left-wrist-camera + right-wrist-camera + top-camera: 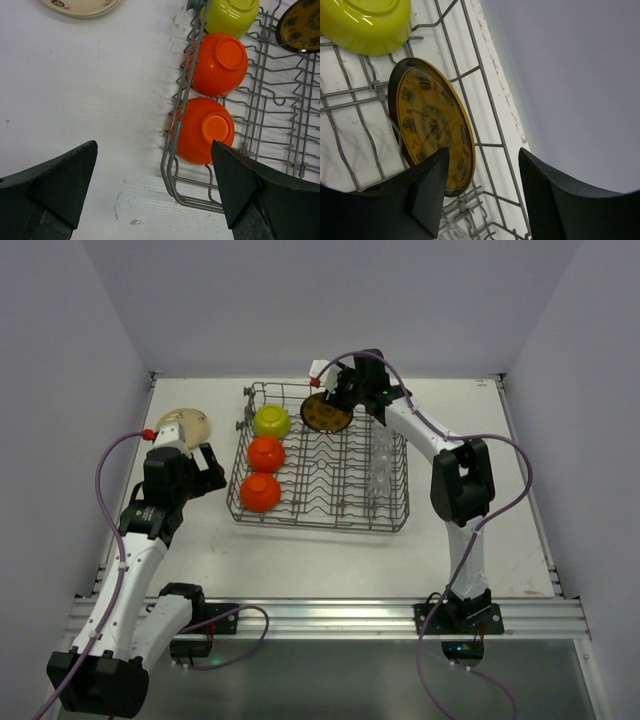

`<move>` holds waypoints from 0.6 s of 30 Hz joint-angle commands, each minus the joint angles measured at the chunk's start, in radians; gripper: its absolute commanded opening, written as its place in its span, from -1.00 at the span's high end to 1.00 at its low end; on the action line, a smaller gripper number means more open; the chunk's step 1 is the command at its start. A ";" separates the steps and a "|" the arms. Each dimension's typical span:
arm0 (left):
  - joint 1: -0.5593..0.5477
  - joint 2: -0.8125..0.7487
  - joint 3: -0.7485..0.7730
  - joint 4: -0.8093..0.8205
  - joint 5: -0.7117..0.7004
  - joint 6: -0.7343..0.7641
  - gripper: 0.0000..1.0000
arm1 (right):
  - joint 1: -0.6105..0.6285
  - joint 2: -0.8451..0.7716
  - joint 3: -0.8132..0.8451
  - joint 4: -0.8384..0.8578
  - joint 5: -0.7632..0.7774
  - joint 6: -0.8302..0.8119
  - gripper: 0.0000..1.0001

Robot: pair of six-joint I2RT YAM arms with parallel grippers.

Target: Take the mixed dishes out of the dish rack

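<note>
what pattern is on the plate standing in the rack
Yellow face with brown motifs and a dark brown rim on the plate; clearest in the right wrist view.

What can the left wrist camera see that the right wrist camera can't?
Only the left wrist view shows two orange bowls and a plate on the table. Only the right wrist view shows the back wall and the right gripper, jaws around the patterned plate's rim. Both show the patterned plate, yellow-green bowl and dish rack.
</note>
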 commanded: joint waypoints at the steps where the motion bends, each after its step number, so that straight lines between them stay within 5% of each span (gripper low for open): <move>1: -0.009 -0.002 0.000 0.040 0.027 0.038 -1.00 | 0.001 0.022 0.044 0.068 -0.017 -0.063 -0.12; 10: -0.023 0.003 0.002 0.040 0.028 0.041 -1.00 | 0.001 0.065 0.062 0.099 -0.040 -0.117 -0.07; 18: -0.031 0.015 0.005 0.040 0.036 0.044 -1.00 | 0.004 0.094 0.039 0.160 -0.023 -0.162 0.20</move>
